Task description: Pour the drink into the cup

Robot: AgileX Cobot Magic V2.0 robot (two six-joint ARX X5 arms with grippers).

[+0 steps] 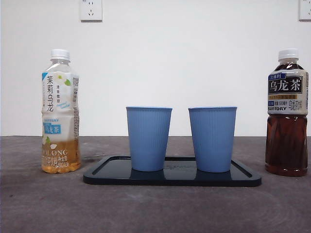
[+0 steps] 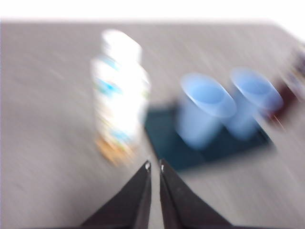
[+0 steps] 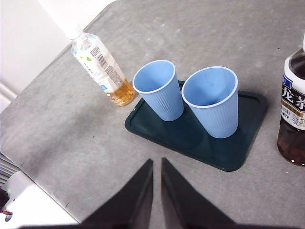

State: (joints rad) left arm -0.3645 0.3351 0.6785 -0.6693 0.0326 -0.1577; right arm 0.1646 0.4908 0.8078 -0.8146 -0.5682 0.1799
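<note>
Left wrist view puts your left pincer (image 2: 154, 165), jaws together, nearest the upright pale tea bottle (image 2: 120, 90), standing straight ahead on the worktop (image 2: 43, 119) beside the cups' tray (image 2: 164, 131); right pincer (image 3: 157, 161), also together, waits.

On the white label of the pale, clear plastic bottle with golden tea (image 1: 60, 114), "茉莉乌龙" is printed vertically, with "SUNTORY" and "OOLONG" lower down. On the dark label of the brown tea bottle with a white cap (image 1: 287, 114), "乌龙茶" and "SUNTORY" are read; smaller print is illegible.
</note>
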